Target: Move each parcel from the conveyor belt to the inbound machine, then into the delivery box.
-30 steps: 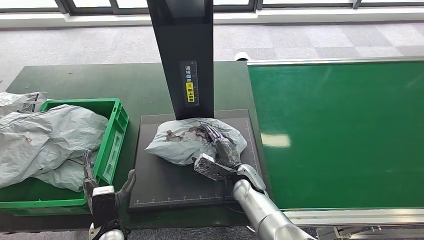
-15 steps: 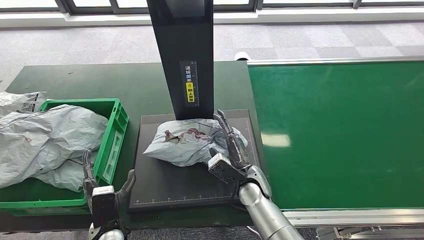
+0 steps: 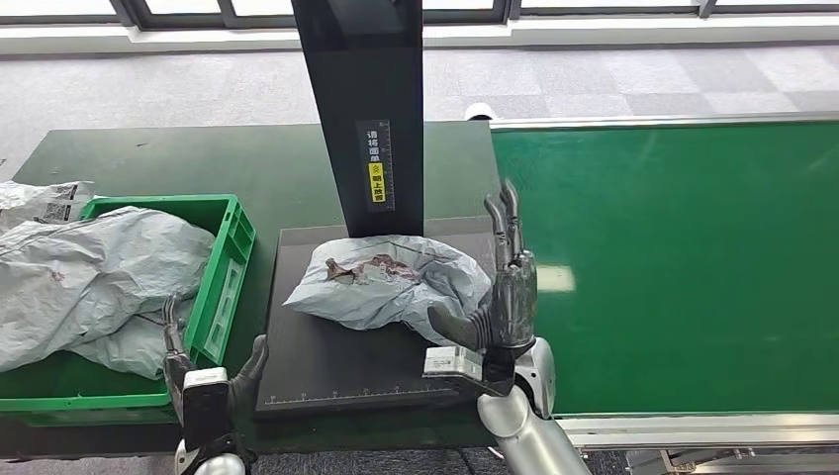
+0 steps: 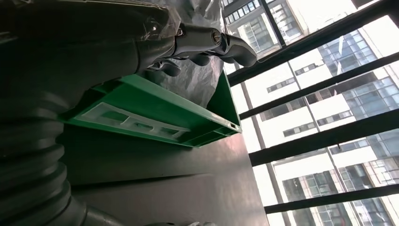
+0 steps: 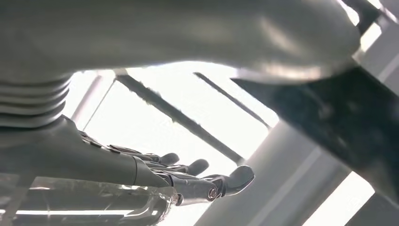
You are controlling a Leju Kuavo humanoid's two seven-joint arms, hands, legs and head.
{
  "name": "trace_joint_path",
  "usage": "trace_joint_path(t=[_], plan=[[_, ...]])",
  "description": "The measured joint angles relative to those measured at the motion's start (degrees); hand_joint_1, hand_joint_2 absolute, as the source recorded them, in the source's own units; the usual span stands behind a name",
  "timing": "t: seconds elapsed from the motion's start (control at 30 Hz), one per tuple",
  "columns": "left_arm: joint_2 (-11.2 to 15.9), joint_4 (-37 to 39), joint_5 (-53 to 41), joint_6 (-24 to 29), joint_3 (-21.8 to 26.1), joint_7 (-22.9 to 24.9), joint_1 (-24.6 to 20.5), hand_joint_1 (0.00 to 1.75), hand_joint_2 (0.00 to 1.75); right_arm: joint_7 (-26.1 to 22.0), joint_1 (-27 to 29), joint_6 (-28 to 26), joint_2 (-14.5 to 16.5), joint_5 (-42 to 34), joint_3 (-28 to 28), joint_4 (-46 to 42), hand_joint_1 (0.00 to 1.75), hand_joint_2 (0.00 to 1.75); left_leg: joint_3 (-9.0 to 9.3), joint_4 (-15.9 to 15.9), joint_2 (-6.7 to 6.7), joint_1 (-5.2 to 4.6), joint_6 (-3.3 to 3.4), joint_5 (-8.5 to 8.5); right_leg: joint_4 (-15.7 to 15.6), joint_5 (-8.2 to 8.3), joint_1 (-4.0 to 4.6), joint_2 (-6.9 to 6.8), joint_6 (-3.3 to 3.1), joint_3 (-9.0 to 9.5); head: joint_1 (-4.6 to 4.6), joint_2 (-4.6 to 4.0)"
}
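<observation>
Parcel [image 3: 391,282]: grey poly bag, crumpled, lying on the black scan plate [image 3: 336,361] of the inbound machine, pushed up against the foot of the machine's black post [image 3: 361,109]. Taking the plate as reference: the parcel covers the far half; the near half, with the ruler marks along its near edge, is bare. The parcel's belt-side bulge reaches almost to the plate's right edge.

Right hand [image 3: 500,297]: raised upright over the plate's right edge, just beside the parcel on the belt side. Fingers [image 3: 500,223] extended and apart, thumb sticking out toward the parcel; holding nothing. Whether the thumb tip touches the bag I can't tell. The right wrist view shows the same: fingers [image 5: 197,181] spread, nothing in them.

Left hand [image 3: 203,381]: low at the plate's near-left corner, in the narrow gap between the plate and the green box [image 3: 223,287]. Fingers [image 3: 173,322] apart and pointing up, empty. The left wrist view has the fingers [image 4: 221,44] loosely curved in front of the box's wall [image 4: 155,122], not gripping it.

The box sits left of the plate on the table [image 3: 198,158], with a slim gap between them. Grey bags [image 3: 89,282] are heaped above its rim, and one spills over its far-left corner.

Belt [image 3: 683,257] is right of the plate, its green surface bare. The table beyond the plate's far-left corner is open.
</observation>
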Motion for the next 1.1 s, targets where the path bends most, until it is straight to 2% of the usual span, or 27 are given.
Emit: trace_joint_path(t=[0.2,0.3,0.43,0.63,0.93,1.1], plan=[[0.22,2.44,-11.08,-0.01,-5.02,-0.03,-3.37,0.0,1.75,0.0,3.63,-1.5,1.59,4.63,0.8,-9.37,0.0,1.75,-0.01,0.0,0.0,-0.02,0.0,0.0,-0.01,0.0,-0.01,0.0,0.0,-0.03,0.0,0.0],[0.23,5.95,-17.03,-0.01,-8.25,0.36,-6.93,0.0,1.75,0.02,4.13,-1.57,2.03,3.93,1.57,-11.29,0.0,1.75,0.02,0.01,0.02,-0.05,0.01,0.01,-0.02,0.03,-0.03,0.0,0.02,-0.02,0.0,0.0],[0.15,12.22,-21.9,-0.05,-14.21,3.33,-12.34,0.0,1.75,0.11,3.89,-1.54,2.29,2.56,2.51,-11.92,0.0,1.75,0.03,0.02,0.02,-0.06,0.04,0.05,-0.02,0.11,-0.05,0.0,0.05,0.02,0.0,0.0],[-0.43,18.21,-23.11,-0.05,-21.31,5.9,-18.15,0.0,1.75,0.15,3.28,-1.53,2.34,1.76,3.34,-11.92,0.0,1.75,0.01,0.02,0.02,-0.06,0.04,0.07,-0.02,0.15,-0.07,0.01,0.06,0.03,0.0,0.0],[-1.05,21.34,-23.11,-0.05,-23.53,6.29,-20.8,0.0,1.75,0.15,3.04,-1.52,2.34,1.64,3.4,-11.92,0.0,1.75,-0.03,0.01,0.0,-0.05,0.04,0.06,-0.02,0.13,-0.07,-0.01,0.06,0.01,0.0,0.0],[-1.47,24.75,-23.46,-0.71,-26.52,9.99,-22.71,0.0,1.75,0.15,2.8,-1.53,2.34,0.93,3.4,-11.91,0.0,1.75,-0.03,0.02,-0.02,-0.06,0.05,0.07,-0.02,0.13,-0.08,-0.02,0.06,0.02,0.0,0.0]])
